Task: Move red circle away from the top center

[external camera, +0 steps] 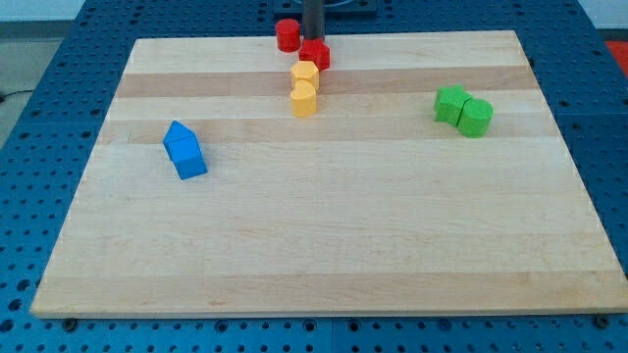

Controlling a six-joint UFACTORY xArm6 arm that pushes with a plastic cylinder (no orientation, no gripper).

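Near the view's top centre of the bench, the red circle sits right at the board's far edge, with a second red block of less certain shape just beside it to the view's right and slightly lower. My tip comes down between the two, close to or touching the second red block's top edge; I cannot tell whether it also touches the circle. I carry no jaws, only the rod, so nothing is held.

The chief risk, as I judge it, is the edge: a push toward the view's top could slide the circle off the board. A push downward may instead drive the second red block into the two yellow blocks stacked in line below it, scattering them. The blue blocks and green blocks lie well apart.
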